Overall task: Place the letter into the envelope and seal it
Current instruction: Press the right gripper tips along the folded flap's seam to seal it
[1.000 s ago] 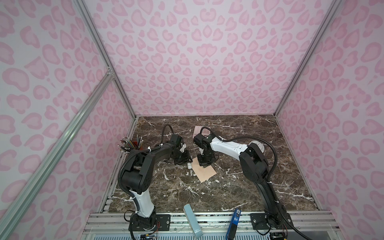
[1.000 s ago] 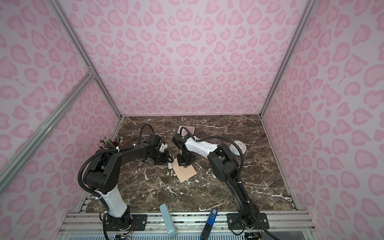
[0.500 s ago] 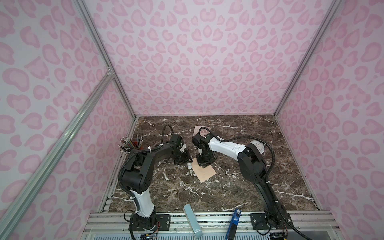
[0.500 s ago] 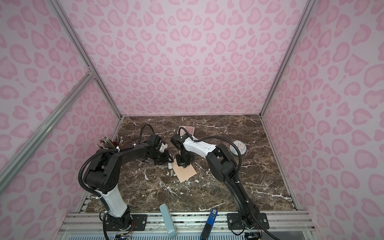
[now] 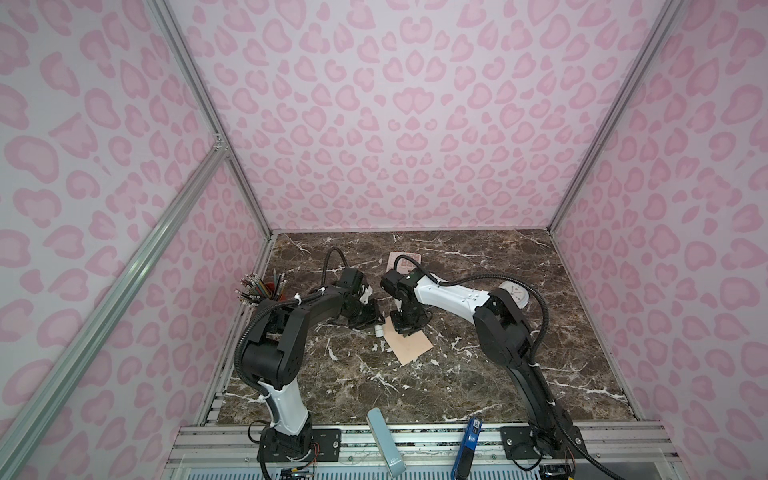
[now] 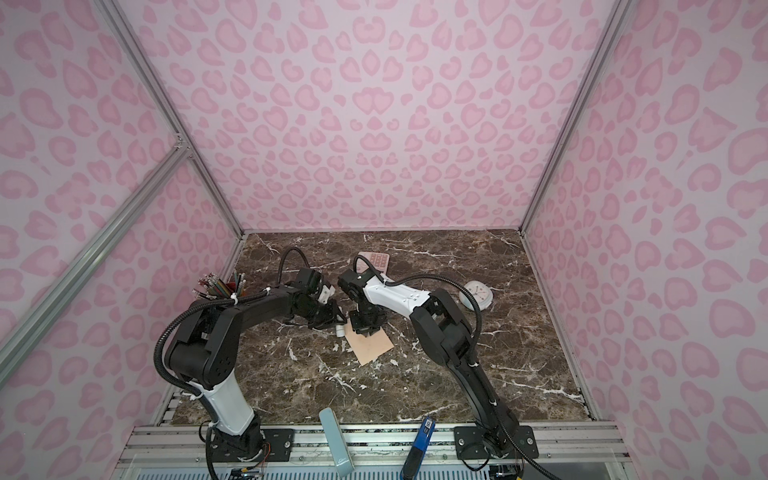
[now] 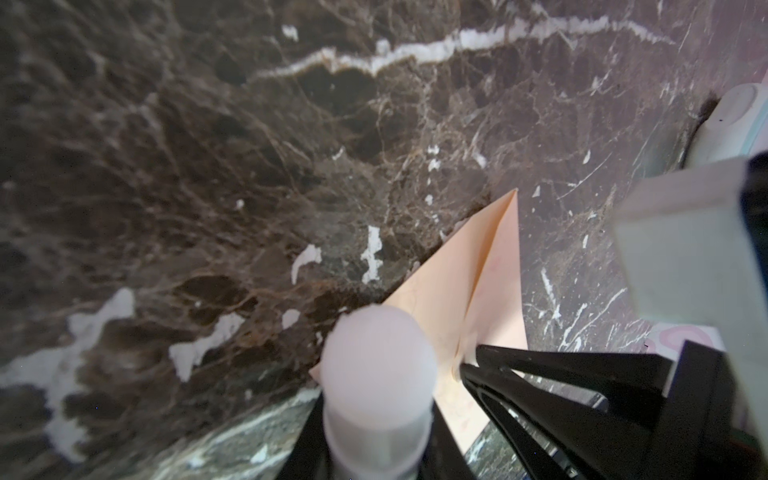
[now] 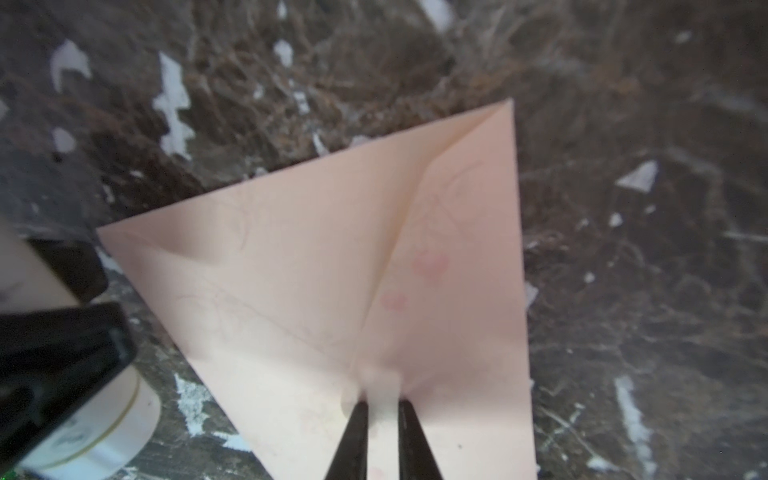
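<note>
Peach envelope (image 5: 409,343) lies flat on the surface (image 5: 478,374), flap folded down. No letter shows, so it is probably inside. The right pincer (image 8: 382,409), barely parted and holding nothing, rests its tips on the flap's point. The left pincer (image 7: 376,424) grips a white tube (image 7: 379,365) just beside. Sealing seems nearly done.

The left arm (image 5: 291,328) is mostly black, with a white piece at the frame's lower left. The right arm (image 5: 498,332) is black with a white piece near the middle. Ribbed black cables (image 5: 543,320) follow both.
</note>
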